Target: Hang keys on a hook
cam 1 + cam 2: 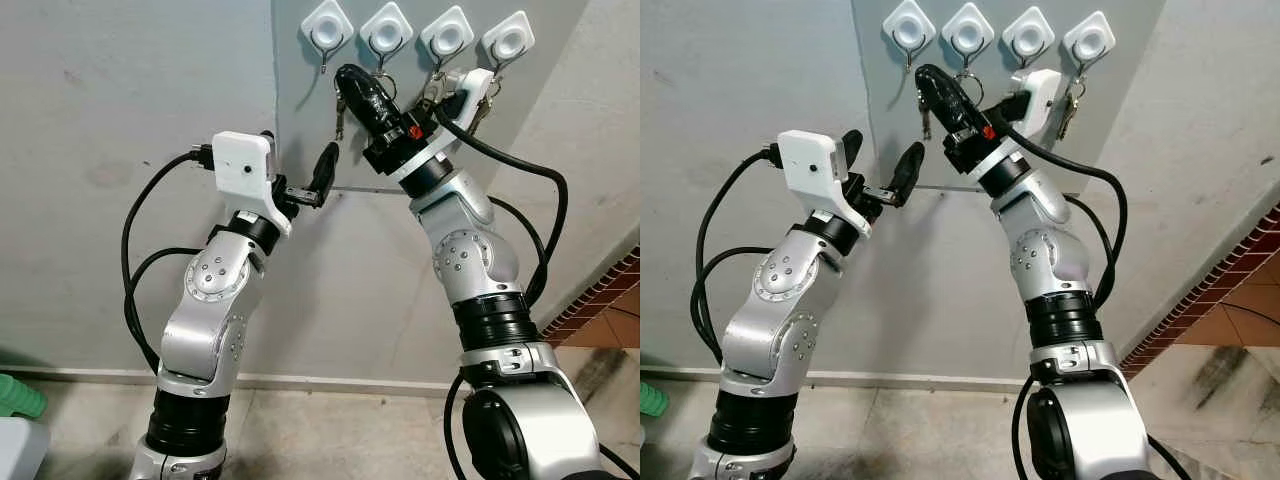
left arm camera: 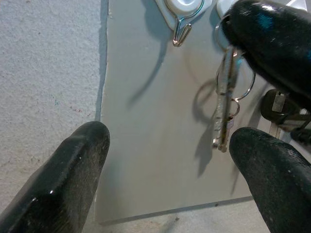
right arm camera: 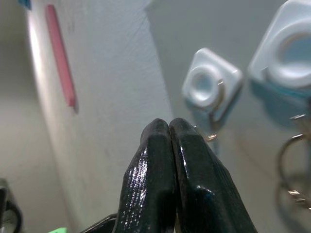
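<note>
Four white hooks sit in a row on a grey panel (image 1: pixel 300 120) on the wall. My right gripper (image 1: pixel 346 76) is raised between the leftmost hook (image 1: pixel 325 32) and the second hook (image 1: pixel 386 30), shut on a bunch of keys (image 1: pixel 341 112) that dangles below its tips. In the left wrist view the keys (image 2: pixel 223 102) hang from a ring under the right fingers (image 2: pixel 272 43), beside the bare leftmost hook (image 2: pixel 181 26). My left gripper (image 1: pixel 298 155) stands open lower down, near the panel's bottom edge, holding nothing. The right wrist view has the right gripper (image 3: pixel 169 127) pressed together.
A key ring (image 1: pixel 386 82) hangs under the second hook. More keys (image 1: pixel 434 88) hang at the third hook, and others (image 1: pixel 489 98) at the fourth. Red brick tiling (image 1: pixel 600 300) lies low on the right. A green object (image 1: pixel 15 395) sits on the floor at left.
</note>
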You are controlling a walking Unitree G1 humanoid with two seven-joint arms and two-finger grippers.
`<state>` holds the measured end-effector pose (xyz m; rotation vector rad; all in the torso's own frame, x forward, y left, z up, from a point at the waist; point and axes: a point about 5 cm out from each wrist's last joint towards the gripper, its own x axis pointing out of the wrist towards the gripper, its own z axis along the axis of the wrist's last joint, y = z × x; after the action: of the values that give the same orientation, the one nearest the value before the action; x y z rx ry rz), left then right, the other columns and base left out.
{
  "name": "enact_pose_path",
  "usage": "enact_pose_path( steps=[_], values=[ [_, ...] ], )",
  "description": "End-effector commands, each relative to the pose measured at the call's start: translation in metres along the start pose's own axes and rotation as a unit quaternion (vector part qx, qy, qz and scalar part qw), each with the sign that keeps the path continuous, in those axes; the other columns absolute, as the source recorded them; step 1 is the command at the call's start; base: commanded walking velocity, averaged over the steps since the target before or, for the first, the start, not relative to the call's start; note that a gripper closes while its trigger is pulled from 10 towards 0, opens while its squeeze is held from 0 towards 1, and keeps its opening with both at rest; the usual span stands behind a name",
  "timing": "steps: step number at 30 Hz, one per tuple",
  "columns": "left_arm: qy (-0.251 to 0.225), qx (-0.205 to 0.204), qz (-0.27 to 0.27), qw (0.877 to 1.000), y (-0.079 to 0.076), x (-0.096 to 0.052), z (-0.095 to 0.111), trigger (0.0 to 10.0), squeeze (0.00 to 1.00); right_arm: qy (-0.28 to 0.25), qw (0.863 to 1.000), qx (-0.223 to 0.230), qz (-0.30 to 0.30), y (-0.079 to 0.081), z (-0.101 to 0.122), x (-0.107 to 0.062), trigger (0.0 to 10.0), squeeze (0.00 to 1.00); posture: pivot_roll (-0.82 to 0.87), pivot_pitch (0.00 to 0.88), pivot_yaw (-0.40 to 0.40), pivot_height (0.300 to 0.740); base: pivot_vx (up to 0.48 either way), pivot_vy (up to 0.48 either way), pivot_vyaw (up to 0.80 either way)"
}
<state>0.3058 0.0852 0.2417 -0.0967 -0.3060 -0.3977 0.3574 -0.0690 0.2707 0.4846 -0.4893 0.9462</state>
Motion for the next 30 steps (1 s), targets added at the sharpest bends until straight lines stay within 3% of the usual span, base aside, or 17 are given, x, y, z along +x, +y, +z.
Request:
enact_pose_path(
  steps=[1,12,30],
  values=[
    [-0.013,0.004,-0.011,1.000,-0.005,0.001,0.009,10.0,0.00,-0.003,1.000,0.006,0.026,0.006,0.003,0.009,10.0,0.00,0.03,0.070,-0.049,0.740,0.000,0.000,0.00],
    [-0.012,0.004,-0.007,1.000,-0.004,0.000,0.010,10.0,0.00,-0.011,0.999,0.020,0.026,0.006,0.001,0.020,10.0,0.00,0.03,0.081,-0.052,0.740,0.000,0.000,0.00],
    [-0.008,-0.001,-0.004,1.000,-0.005,-0.002,0.010,10.0,0.00,-0.038,0.998,0.044,-0.035,-0.005,0.000,0.032,10.0,0.00,0.04,0.092,-0.056,0.740,0.000,0.000,0.00]
  ],
)
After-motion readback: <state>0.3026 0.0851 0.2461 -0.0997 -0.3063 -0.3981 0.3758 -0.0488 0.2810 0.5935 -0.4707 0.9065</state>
